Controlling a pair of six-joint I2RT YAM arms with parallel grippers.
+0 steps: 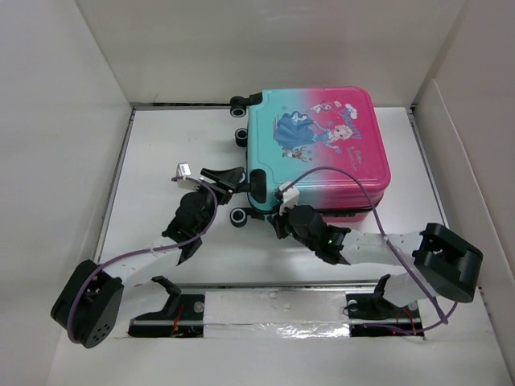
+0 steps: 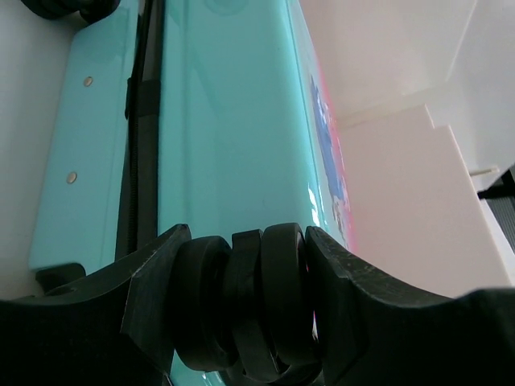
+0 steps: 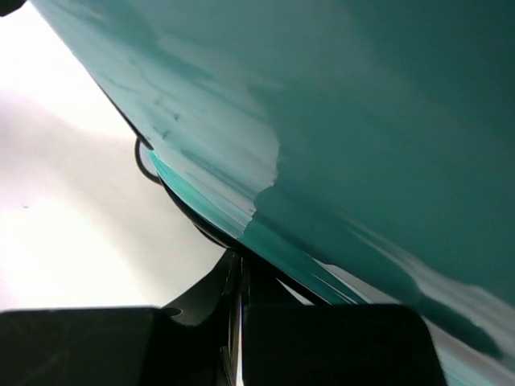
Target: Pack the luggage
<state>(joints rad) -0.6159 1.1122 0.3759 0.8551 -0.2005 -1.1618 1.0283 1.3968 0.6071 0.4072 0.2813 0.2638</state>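
The luggage (image 1: 322,145) lies flat and closed on the table, printed pink-to-teal side up, with its wheels pointing left. My left gripper (image 1: 232,180) is shut on one of those black wheels. In the left wrist view the wheel (image 2: 282,289) fills the gap of the left gripper (image 2: 245,257), with the teal shell (image 2: 225,121) beyond. My right gripper (image 1: 283,211) is at the luggage's near left corner. In the right wrist view its jaws (image 3: 241,281) are shut, right under the teal shell (image 3: 322,104) by the dark seam. Nothing shows between them.
Three free wheels (image 1: 239,103) (image 1: 241,137) (image 1: 239,215) stick out on the luggage's left side. White walls close in the white table (image 1: 161,161) at the left, back and right. A foil-taped strip (image 1: 273,330) runs along the near edge between the arm bases.
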